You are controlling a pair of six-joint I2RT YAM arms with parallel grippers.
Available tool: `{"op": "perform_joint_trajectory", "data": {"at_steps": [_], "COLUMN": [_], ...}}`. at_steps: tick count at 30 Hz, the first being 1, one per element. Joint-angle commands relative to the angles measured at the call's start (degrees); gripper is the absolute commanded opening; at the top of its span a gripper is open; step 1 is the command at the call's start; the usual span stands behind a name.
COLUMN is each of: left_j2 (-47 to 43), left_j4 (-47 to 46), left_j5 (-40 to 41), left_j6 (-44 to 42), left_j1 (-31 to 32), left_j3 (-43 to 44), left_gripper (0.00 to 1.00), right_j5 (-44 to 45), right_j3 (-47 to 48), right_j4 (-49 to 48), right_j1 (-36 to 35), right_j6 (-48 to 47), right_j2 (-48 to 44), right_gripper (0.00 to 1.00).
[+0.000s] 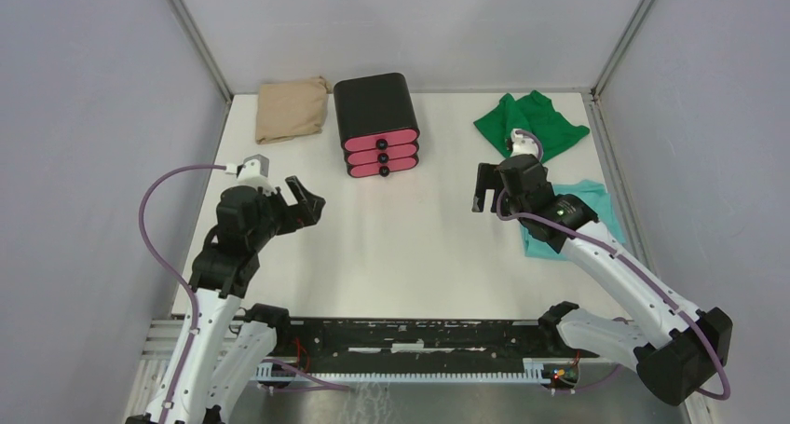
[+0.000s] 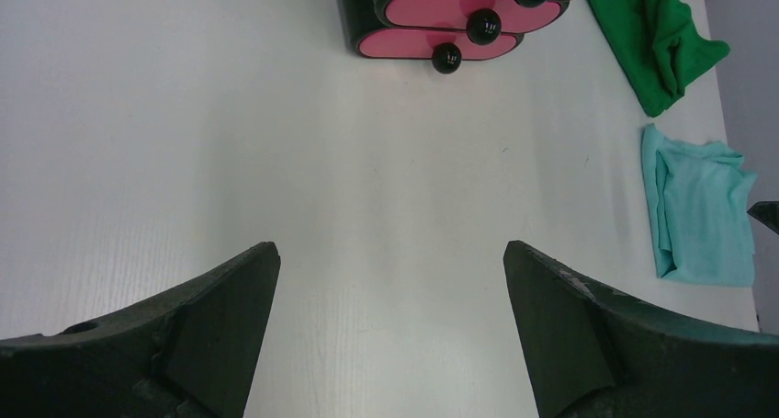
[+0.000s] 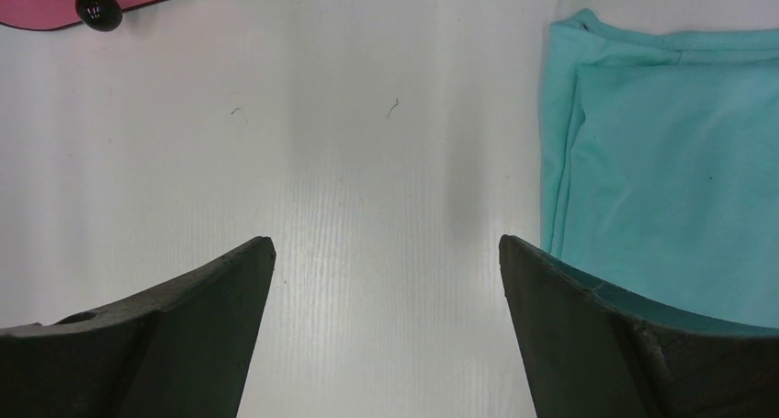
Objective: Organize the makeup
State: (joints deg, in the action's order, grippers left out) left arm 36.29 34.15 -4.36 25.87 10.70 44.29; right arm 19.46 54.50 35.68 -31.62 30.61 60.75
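No makeup shows in any view; it is hidden or out of view. My left gripper (image 1: pixel 305 201) hovers over the left side of the white table (image 1: pixel 410 247), open, with only bare table between its fingers (image 2: pixel 389 248). My right gripper (image 1: pixel 483 189) hangs over the right side, also open and empty (image 3: pixel 386 242), its right finger at the edge of the teal cloth (image 3: pixel 671 161). All three drawers of the black box with pink drawers (image 1: pixel 377 126) are pushed in.
A beige folded cloth (image 1: pixel 292 109) lies at the back left. A green cloth (image 1: pixel 533 124) lies at the back right, and the teal cloth (image 1: pixel 596 200) sits in front of it under the right arm. The box (image 2: pixel 459 18) stands at the back centre.
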Motion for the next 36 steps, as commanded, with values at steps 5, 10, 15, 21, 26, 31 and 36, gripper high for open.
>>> {"op": "perform_joint_trajectory", "data": {"at_steps": [5,10,15,21,26,31,36], "left_j2": [0.4,0.5,0.7,1.0,0.9,1.9,2.8], "left_j4": [-1.8,-1.8,-1.8,-1.9,-2.4,-2.7,-2.5], "left_j5": [-0.2,-0.3,-0.6,-0.7,-0.8,-0.9,-1.5], "left_j6": [0.2,0.4,0.4,0.5,1.0,1.9,2.2], "left_j1": [0.0,0.0,0.0,0.1,0.1,0.2,0.1], "left_j3": [1.6,1.6,1.8,1.8,1.9,1.9,2.1], "left_gripper": [0.99,0.99,0.99,0.99,0.99,0.99,0.99], "right_j5": [0.4,0.3,0.4,0.3,0.4,0.4,0.4], "right_j3": [-0.4,-0.5,-0.6,-0.6,-0.6,-0.6,-0.5], "right_j4": [-2.1,-2.0,-2.0,-2.1,-2.1,-2.1,-2.2], "right_j1": [-0.1,-0.1,-0.1,-0.1,-0.1,-0.1,-0.2], "right_j6": [-0.4,-0.5,-0.6,-0.6,-0.6,-0.6,-0.6], "right_j2": [-1.2,-1.3,-1.3,-1.2,-1.2,-1.1,-1.1], "right_gripper": [0.99,0.99,0.99,0.99,0.99,0.99,0.99]}}
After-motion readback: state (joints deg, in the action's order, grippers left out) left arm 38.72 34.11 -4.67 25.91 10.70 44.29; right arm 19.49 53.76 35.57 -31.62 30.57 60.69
